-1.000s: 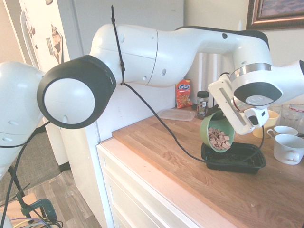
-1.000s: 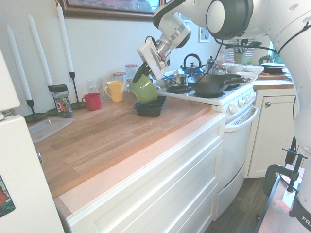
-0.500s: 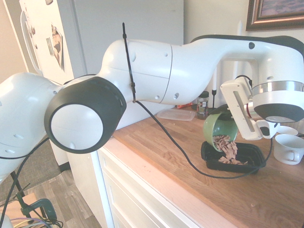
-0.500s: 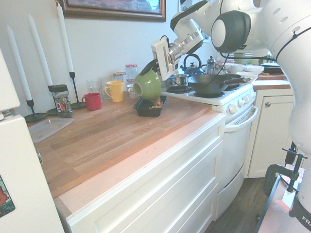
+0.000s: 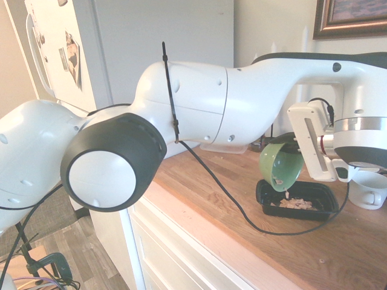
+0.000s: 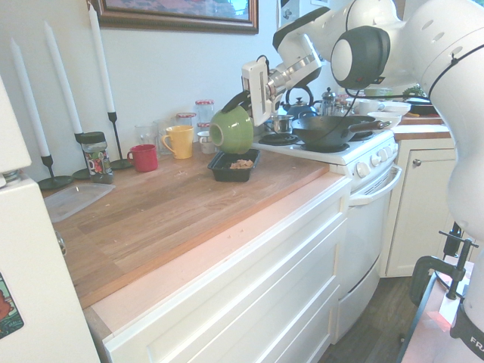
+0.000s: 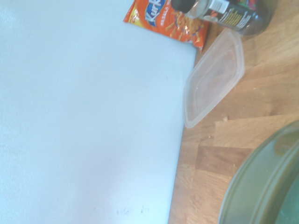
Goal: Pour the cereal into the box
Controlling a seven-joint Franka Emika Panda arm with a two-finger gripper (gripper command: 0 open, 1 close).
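My gripper is shut on the rim of a green bowl, which it holds tipped steeply over the black box, mouth pointing down. The bowl looks nearly empty; one or two flakes still hang at its lower lip. The cereal lies as a small tan heap inside the box. From the other side the gripper holds the bowl above the box, with cereal showing in it. The wrist view catches only the bowl's rim.
White cups stand right of the box. A yellow mug, a red mug, a spice jar and candlesticks line the wall. A clear flat container and an orange snack bag lie by the fridge side. The stove with a wok borders the counter.
The bowl has tipped further and risen slightly over the box. The cereal has slid out of it and now lies in the box.
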